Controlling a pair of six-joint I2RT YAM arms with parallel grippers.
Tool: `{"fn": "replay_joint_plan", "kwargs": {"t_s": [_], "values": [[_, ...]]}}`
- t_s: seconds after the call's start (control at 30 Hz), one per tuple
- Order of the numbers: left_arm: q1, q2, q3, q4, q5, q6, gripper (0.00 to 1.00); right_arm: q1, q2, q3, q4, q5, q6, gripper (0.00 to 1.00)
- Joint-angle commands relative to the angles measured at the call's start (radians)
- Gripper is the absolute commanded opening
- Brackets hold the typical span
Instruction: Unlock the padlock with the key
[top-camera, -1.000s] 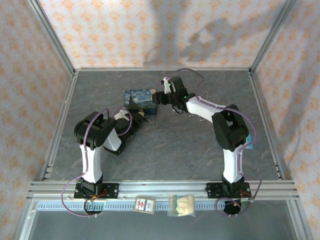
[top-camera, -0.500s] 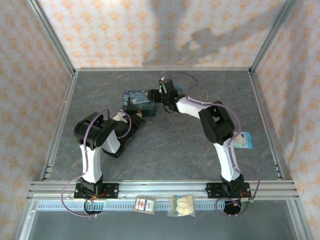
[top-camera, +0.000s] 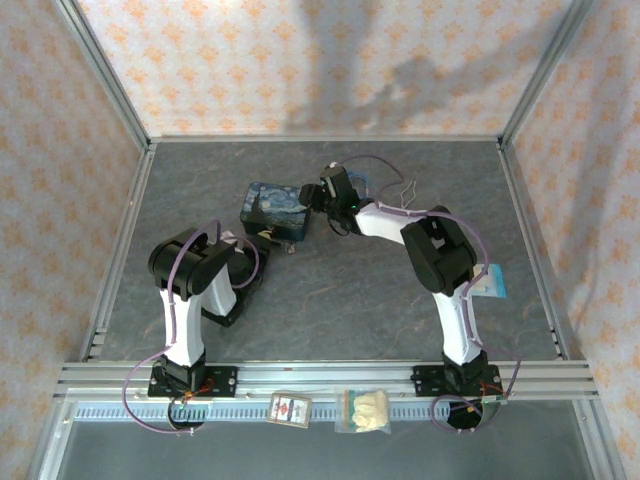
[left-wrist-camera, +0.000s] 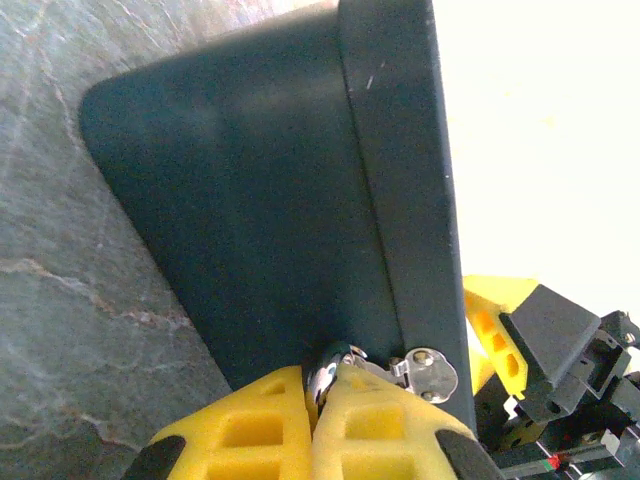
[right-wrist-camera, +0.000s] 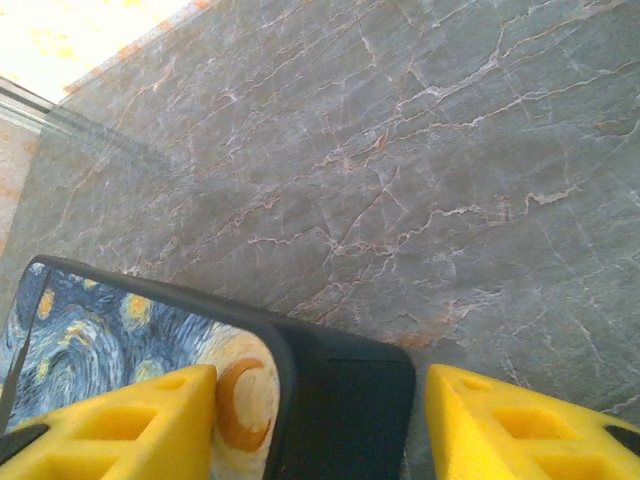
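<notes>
Beside the tin (left-wrist-camera: 260, 200), left tool (left-wrist-camera: 322, 398) pinched shut on small metal piece (left-wrist-camera: 321, 371) — right tool (right-wrist-camera: 320, 400) open, astride its corner

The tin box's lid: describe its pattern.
The lid is swirly blue with yellow orbs and a crescent, clearest in the right wrist view.

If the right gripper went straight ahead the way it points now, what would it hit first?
Probably the blue painted tin: its dark corner sits inside the open right gripper, with grey table beyond it.
</notes>
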Motion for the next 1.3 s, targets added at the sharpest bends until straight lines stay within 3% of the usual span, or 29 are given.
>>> {"fn": "replay_joint_plan", "kwargs": {"t_s": [0.0,0.17,0.37,0.63,0.83,0.93,1.1,1.17,1.27], "values": [[0.016,0.012,-0.048,0.121,-0.087,-0.018,0.0,-0.012,-0.002,-0.007,-0.052,0.113,0.001,0.54],[0.027,-0.009,-0.091,0.111,-0.126,-0.033,0.0,-0.012,0.006,0.018,-0.074,0.129,-0.012,0.54],[0.032,-0.06,-0.078,0.035,-0.099,-0.005,0.0,-0.01,0.017,0.039,-0.086,0.121,-0.018,0.54],[0.026,-0.196,-0.122,-0.115,-0.236,0.056,0.0,-0.004,0.009,0.03,-0.078,0.128,-0.018,0.54],[0.03,-0.221,-0.12,-0.097,-0.125,0.078,0.0,-0.001,-0.05,0.025,-0.089,0.139,-0.074,0.55],[0.03,-0.299,-0.136,-0.188,-0.049,0.099,0.0,-0.001,-0.12,-0.005,-0.093,0.165,-0.14,0.59],[0.024,-0.519,-0.144,-0.504,0.073,0.167,0.0,-0.001,-0.265,-0.115,-0.084,0.23,-0.235,0.84],[0.005,-0.622,-0.111,-0.685,0.099,0.225,0.0,-0.003,-0.317,-0.161,-0.09,0.25,-0.267,1.0],[-0.062,-0.766,-0.038,-0.976,0.071,0.327,0.0,-0.004,-0.409,-0.253,-0.081,0.262,-0.3,1.0]]}}
